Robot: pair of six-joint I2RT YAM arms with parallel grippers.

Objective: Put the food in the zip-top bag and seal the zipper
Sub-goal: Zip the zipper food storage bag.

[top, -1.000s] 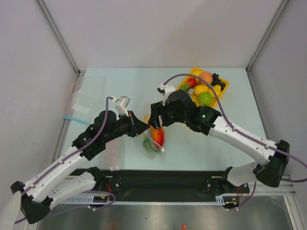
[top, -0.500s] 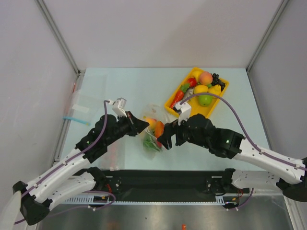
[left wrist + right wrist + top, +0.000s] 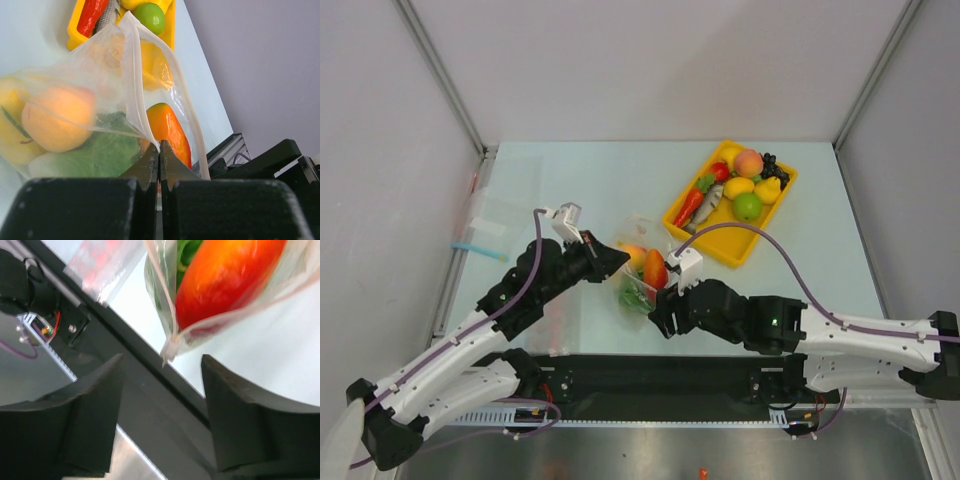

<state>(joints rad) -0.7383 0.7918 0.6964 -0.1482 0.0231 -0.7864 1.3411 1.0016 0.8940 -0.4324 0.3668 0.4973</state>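
Note:
The clear zip-top bag (image 3: 642, 280) lies at the table's middle, holding an orange-pink peach (image 3: 633, 255), a red-orange mango (image 3: 656, 268) and green lettuce (image 3: 634, 296). My left gripper (image 3: 620, 260) is shut on the bag's mouth edge; the left wrist view shows its jaws (image 3: 159, 150) pinching the whitish zipper strip (image 3: 135, 100), with peach (image 3: 57, 117), lettuce (image 3: 92, 157) and mango (image 3: 167, 129) inside. My right gripper (image 3: 660, 312) is open and empty, just near of the bag. In the right wrist view its fingers (image 3: 162, 360) flank the bag's lower corner (image 3: 169, 347) without touching it, below the mango (image 3: 225, 275).
A yellow tray (image 3: 708, 240) at the back right holds a peach (image 3: 749, 161), lemon-like fruits, a green apple (image 3: 748, 206), a red chili and dark grapes. A flat bag with a blue strip (image 3: 480, 235) lies far left. A bag with red bits (image 3: 556, 318) lies by the near rail.
My right gripper has left the mango in the bag and drawn back from over the bag's mouth to its near side. The left gripper has kept hold of the mouth edge.

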